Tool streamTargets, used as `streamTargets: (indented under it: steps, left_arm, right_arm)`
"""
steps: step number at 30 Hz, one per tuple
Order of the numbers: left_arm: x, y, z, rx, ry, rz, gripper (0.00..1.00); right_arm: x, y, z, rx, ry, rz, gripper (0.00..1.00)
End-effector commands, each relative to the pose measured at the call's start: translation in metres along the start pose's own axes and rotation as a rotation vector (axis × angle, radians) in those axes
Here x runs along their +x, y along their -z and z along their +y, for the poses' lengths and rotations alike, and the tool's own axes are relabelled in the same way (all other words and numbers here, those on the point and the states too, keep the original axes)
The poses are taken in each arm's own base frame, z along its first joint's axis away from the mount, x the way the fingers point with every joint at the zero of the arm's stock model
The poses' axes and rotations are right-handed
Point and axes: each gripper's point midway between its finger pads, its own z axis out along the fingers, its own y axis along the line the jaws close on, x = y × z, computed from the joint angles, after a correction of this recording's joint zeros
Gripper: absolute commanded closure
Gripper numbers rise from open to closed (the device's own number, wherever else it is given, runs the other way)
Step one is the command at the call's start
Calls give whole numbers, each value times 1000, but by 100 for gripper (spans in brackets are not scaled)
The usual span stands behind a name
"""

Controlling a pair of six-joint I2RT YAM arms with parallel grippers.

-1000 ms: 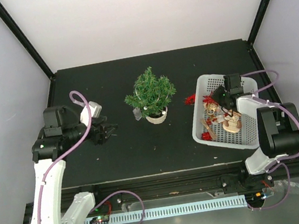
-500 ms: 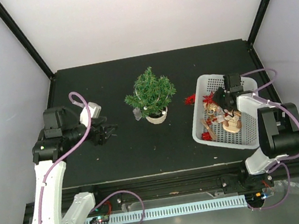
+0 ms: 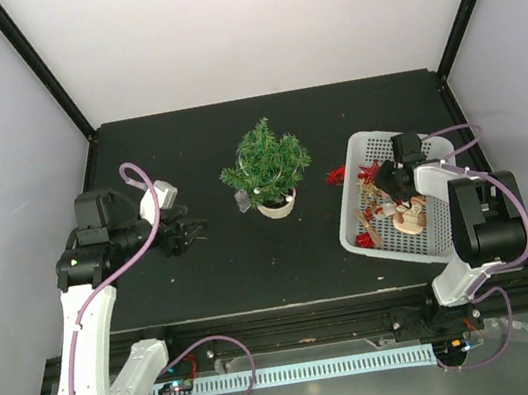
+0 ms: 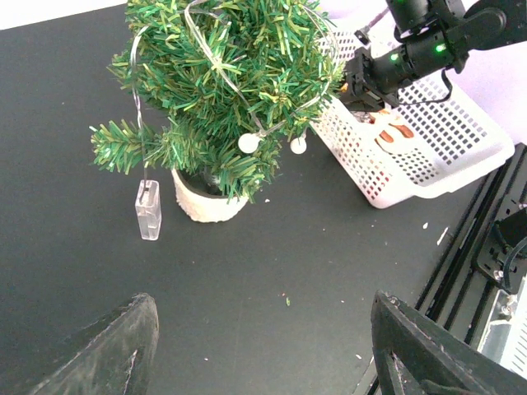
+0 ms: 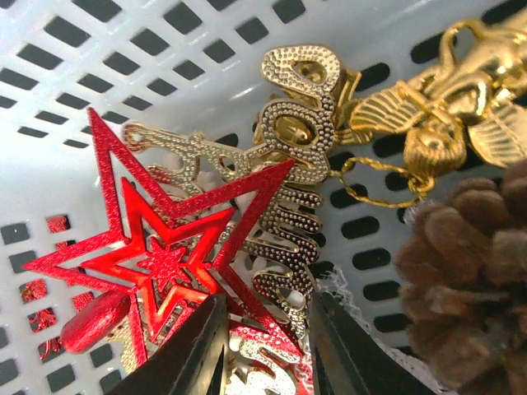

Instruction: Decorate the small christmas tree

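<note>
Left fingers (image 4: 107, 354): spread wide with nothing between them, poised over bare tabletop (image 3: 207, 278) to the tree's left
Right fingers (image 5: 206, 350): parted by a narrow gap, low inside the white basket (image 3: 349, 219); the lower tip of a red star (image 5: 165, 247) and a gold glitter word ornament (image 5: 296, 164) sit at that gap, though contact cannot be told
Tree: the small christmas tree (image 3: 266, 162) stands upright in its cream pot (image 4: 202, 206) mid-tabletop, between the two arms and near the basket's left wall
On the tree: a thin wire with white bulbs (image 4: 249, 142), its clear box (image 4: 148, 210) just beside the pot
Open room: dark tabletop lies free in front and to the left of the tree
In the way: a gold winged figure (image 5: 461, 107) and a pine cone (image 5: 469, 263) crowd the star; a red piece (image 3: 335, 175) lies just outside the basket
</note>
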Motion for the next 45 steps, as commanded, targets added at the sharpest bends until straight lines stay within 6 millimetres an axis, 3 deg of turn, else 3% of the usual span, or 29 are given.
streamTargets:
  steps: [1,8,15,19,25,35,42,45]
  left_arm:
    - [-4,3,-4,16,-3,-28,28]
    - [-5,3,-3,18,3,-30,28]
    - [-5,2,-3,26,8,-32,28]
    - [-5,2,-4,32,7,-33,28]
    - [-6,2,-5,35,4,-36,28]
    - [-5,2,-5,35,0,-38,28]
    - [-5,1,-4,36,-2,-38,28]
    - [-5,1,-4,37,-1,-37,28]
  right_arm:
    - [-5,-5,7,-27,0,-2,72]
    - [-12,9,18,-80,24,-49,98]
    - [-25,45,9,-19,77,-148,99]
    - [-30,54,3,42,100,-150,99]
    - [-29,39,15,52,129,-53,71]
    - [-32,8,25,66,118,39,54]
    - [-37,8,38,27,130,41,31]
    - [-39,6,39,36,138,50,30]
